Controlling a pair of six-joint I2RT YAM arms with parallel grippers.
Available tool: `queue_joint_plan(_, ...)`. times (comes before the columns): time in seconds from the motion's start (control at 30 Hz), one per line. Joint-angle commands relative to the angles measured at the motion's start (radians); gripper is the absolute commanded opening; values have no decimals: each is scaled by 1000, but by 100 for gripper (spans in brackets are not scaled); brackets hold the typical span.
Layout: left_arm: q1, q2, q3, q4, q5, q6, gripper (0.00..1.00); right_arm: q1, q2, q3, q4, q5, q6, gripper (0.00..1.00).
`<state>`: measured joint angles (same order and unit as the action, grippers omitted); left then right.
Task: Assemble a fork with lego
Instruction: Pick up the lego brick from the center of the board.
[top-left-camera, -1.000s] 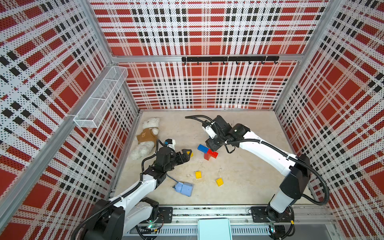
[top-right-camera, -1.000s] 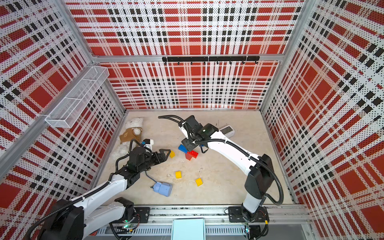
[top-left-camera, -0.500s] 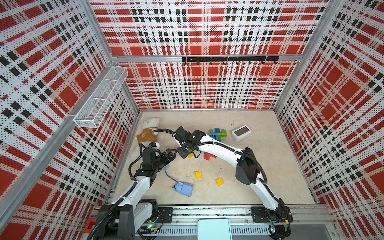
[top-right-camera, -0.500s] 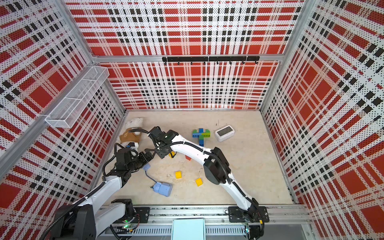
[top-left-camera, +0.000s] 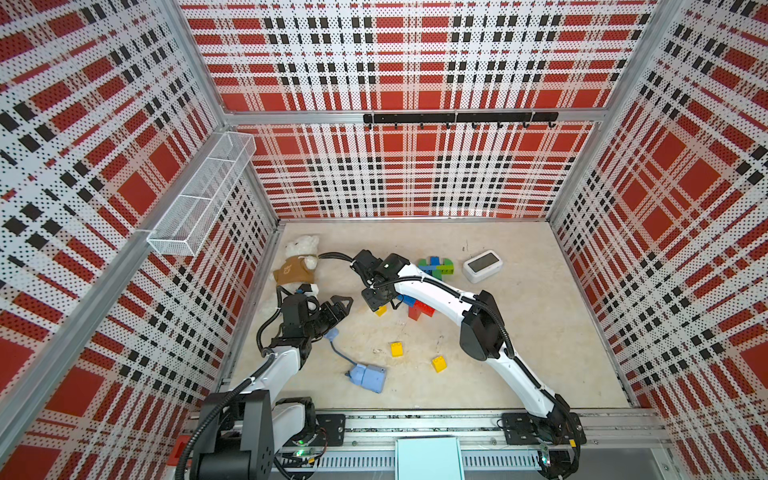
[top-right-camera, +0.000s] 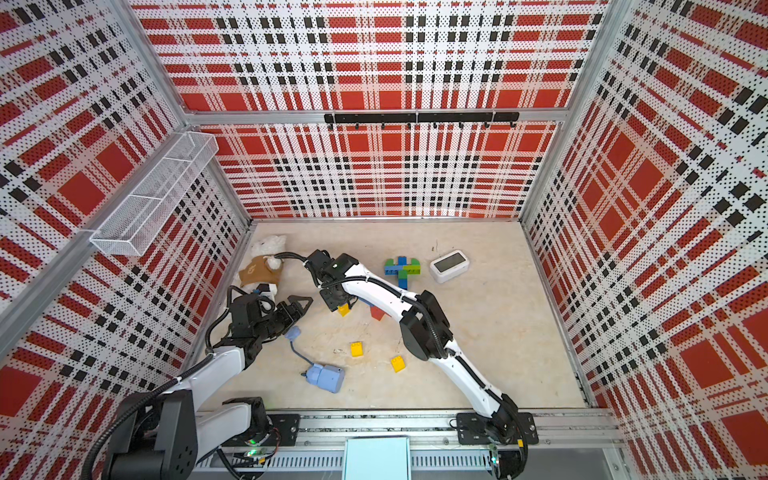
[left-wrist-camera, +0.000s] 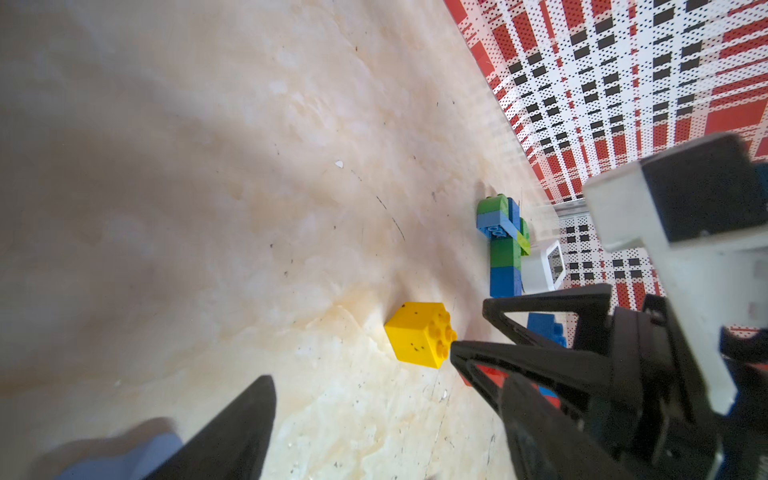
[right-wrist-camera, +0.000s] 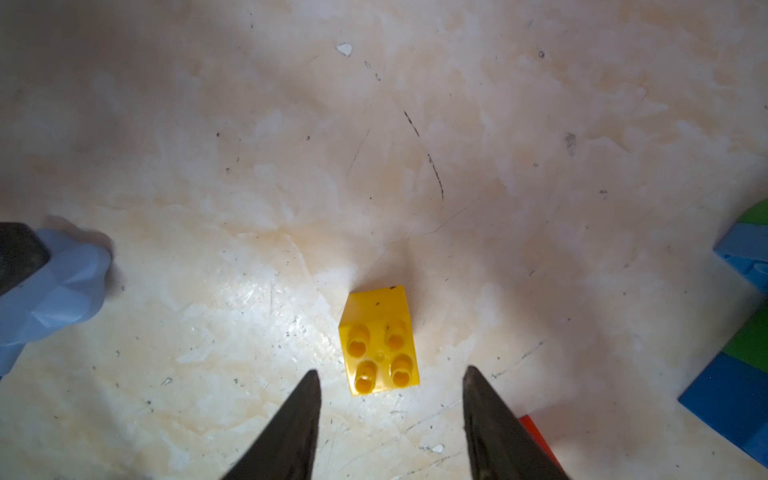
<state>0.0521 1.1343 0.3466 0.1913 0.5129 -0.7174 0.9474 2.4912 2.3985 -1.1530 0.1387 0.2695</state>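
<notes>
R pincer (right-wrist-camera: 390, 370) agape over yellow brick (right-wrist-camera: 376, 332), blue cord end (right-wrist-camera: 62, 291) nearby

My 2 arms are built alike: smooth white shells on the long links, chunky black housings at the joints. Along my left arm (top-left-camera: 282, 365) and my right arm (top-left-camera: 432, 291) runs a black ribbed cable (top-left-camera: 266, 332), looping free at the elbows and wrists. Each arm rises from a black base plate (top-left-camera: 519, 428) fixed to a silver rail (top-left-camera: 415, 422). My left fingers (left-wrist-camera: 241, 424) are matt black wedges; my right fingers (right-wrist-camera: 291, 428) taper to dark points. A green light (top-left-camera: 300, 441) glows at my left base.
</notes>
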Motion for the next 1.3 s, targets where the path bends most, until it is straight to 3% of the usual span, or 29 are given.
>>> queue_joint_plan(0.0,8,-1,0,30,10,-7,87,5,53,25,-21,-23,17,55)
queue_joint_plan(0.57,6,-17,-12,31,9,-8,86,5,60,24,-12,-36,18,36)
queue_joint_plan(0.77,0,-69,-11,18,13,-8,85,8,-20,15,35,-88,0,30)
queue_joint_plan(0.87,-30,-136,11,-53,-21,12,85,10,-167,-99,171,-147,-31,23)
queue_joint_plan(1.0,-98,-251,38,-156,-119,32,86,-9,-452,-401,413,-178,-59,18)
queue_joint_plan(1.1,-167,-309,48,-182,-184,35,87,-70,-604,-574,470,-217,-42,13)
queue_joint_plan(1.27,-403,-225,106,-179,-297,55,87,-195,-772,-780,424,-293,-135,0)
